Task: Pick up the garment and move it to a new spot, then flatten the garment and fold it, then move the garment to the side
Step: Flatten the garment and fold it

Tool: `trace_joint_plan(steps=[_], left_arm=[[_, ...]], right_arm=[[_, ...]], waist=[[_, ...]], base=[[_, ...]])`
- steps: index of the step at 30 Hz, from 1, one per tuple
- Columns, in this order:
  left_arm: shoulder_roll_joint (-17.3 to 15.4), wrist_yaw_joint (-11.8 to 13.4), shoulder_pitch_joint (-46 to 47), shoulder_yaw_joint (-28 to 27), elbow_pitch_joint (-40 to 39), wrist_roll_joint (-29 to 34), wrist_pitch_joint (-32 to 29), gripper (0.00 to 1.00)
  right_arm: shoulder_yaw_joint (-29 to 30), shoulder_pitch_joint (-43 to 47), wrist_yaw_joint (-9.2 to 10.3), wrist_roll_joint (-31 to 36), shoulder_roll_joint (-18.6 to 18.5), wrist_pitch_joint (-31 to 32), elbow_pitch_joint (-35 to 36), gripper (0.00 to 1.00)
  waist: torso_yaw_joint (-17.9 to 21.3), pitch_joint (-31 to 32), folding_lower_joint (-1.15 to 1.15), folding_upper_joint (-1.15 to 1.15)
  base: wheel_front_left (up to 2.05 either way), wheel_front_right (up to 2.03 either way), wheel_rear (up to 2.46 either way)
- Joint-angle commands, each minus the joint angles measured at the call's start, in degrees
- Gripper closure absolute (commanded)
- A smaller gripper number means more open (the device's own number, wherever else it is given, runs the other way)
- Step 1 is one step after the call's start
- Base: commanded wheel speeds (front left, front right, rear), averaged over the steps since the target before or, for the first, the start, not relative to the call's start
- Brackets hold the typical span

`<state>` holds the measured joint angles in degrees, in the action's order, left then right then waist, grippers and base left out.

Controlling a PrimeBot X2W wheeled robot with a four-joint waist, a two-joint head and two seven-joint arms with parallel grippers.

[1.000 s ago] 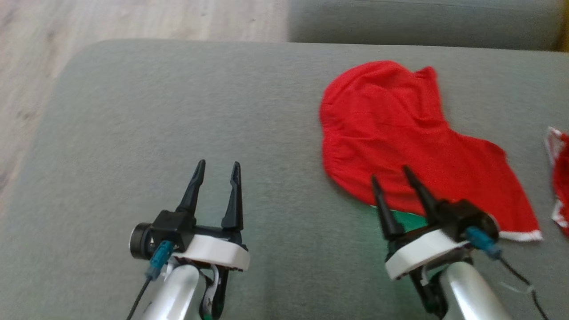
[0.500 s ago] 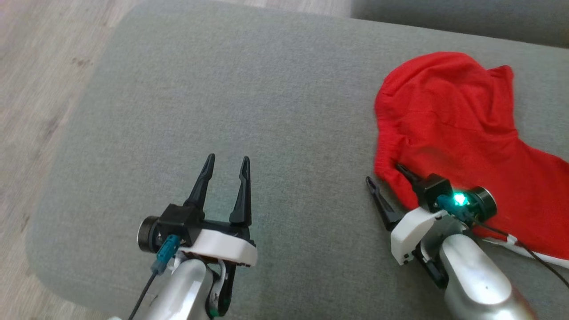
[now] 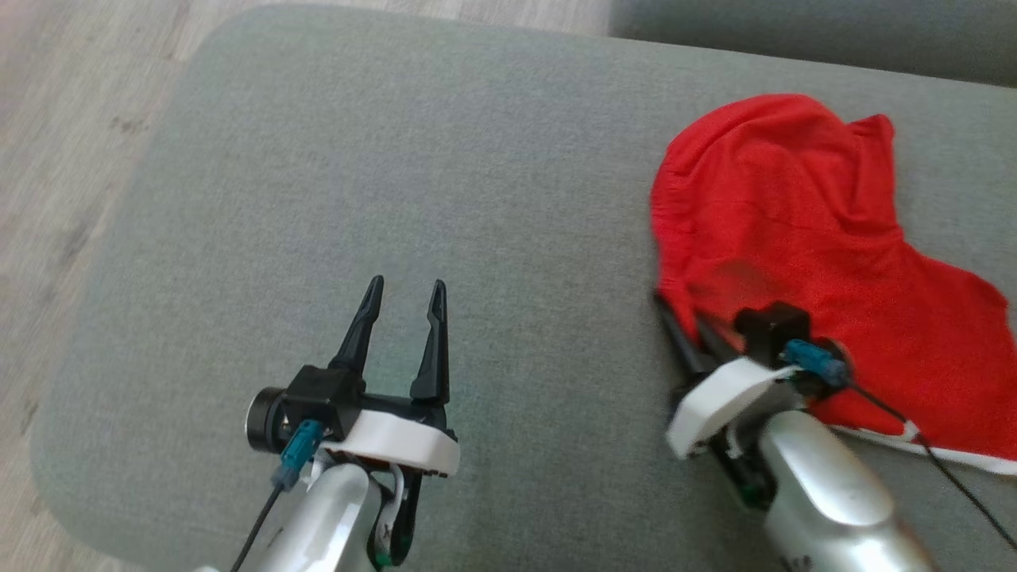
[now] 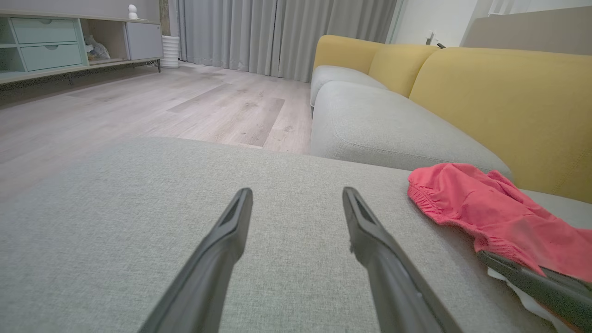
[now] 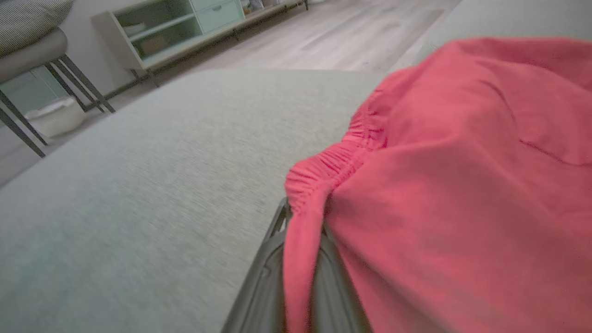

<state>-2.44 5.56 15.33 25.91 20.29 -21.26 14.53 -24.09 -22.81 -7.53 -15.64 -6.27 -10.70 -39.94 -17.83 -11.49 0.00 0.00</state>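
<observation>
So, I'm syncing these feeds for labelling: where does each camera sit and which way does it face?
Head view: on the head, looking down at the grey seat; left hand open, right hand shut on the red garment.
Left wrist view: left wrist, looking along its spread fingers across the seat toward a yellow backrest.
Right wrist view: right wrist, along its fingers pinching the garment's elastic edge.
All three share garment and seat.
</observation>
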Motion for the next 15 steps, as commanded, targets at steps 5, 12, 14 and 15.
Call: trace_joint_plan(steps=[5, 12, 14, 15], left_arm=[[-0.43, 0.04, 1.88, -2.25, -1.06, 0.56, 0.47, 0.00], [-0.43, -0.21, 1.61, -2.40, -0.98, 0.78, 0.47, 0.00], [-0.43, -0.33, 1.61, -2.37, -1.02, 0.86, 0.47, 0.00], [-0.43, -0.37, 1.62, -2.34, -1.04, 0.90, 0.47, 0.00]], right_arm=[[-9.93, -1.06, 0.04, -11.93, 0.36, -0.49, 8.78, 1.00], [-15.30, -0.37, 0.04, -23.71, -3.56, 2.89, 14.90, 1.00], [-14.82, -0.19, 0.04, -24.26, -4.67, 3.29, 13.42, 1.00], [-14.50, -0.24, 0.04, -23.98, -5.08, 3.32, 12.40, 1.00]], waist=[[1.49, 1.41, 0.00, 0.00], [1.70, 1.72, 0.00, 0.00], [1.55, 1.57, 0.00, 0.00], [1.47, 1.46, 0.00, 0.00]], base=[[0.00, 0.00, 0.00], [0.00, 0.00, 0.00], [0.00, 0.00, 0.00], [0.00, 0.00, 0.00]])
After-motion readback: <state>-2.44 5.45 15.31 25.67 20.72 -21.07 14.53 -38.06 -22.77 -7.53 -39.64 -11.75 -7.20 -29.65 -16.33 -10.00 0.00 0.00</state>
